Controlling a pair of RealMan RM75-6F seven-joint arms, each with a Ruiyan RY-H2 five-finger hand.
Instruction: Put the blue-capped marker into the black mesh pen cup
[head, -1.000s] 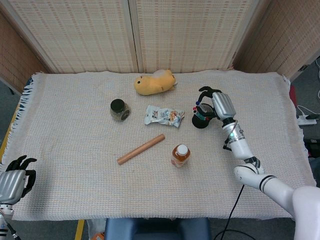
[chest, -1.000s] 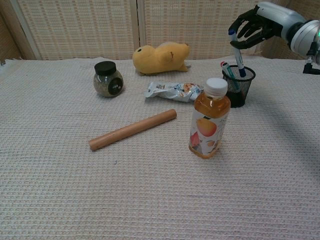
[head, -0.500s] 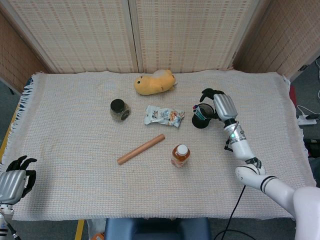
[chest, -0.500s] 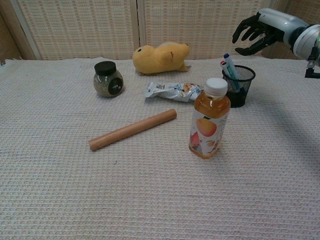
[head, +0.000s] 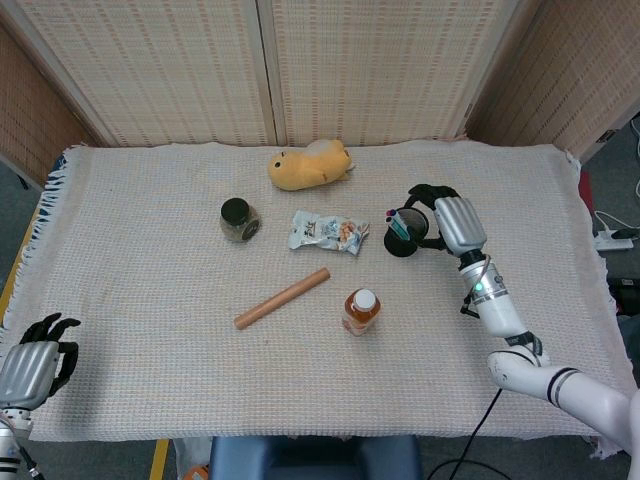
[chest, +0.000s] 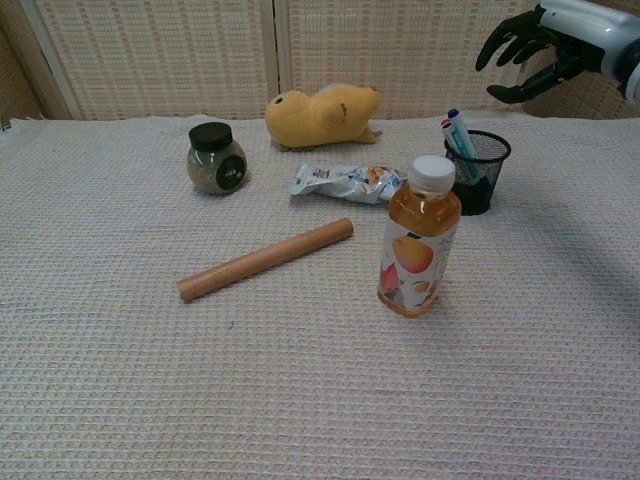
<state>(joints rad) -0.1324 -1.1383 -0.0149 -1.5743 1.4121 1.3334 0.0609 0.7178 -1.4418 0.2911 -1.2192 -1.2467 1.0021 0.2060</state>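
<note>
The blue-capped marker stands tilted inside the black mesh pen cup, leaning to the left beside a red-capped pen. In the head view the pen cup sits right of the snack packet. My right hand hovers above and to the right of the cup, fingers spread, holding nothing; the head view shows the same right hand just right of the cup. My left hand rests off the table's near left corner, fingers loosely curled around nothing.
An orange juice bottle stands in front of the cup. A wooden rod lies mid-table. A snack packet, a dark-lidded jar and a yellow plush toy sit further back.
My right hand let go of the blue-capped marker, which dropped into the cup. The hand then opened and drew up and to the right. The left hand barely shifted.
</note>
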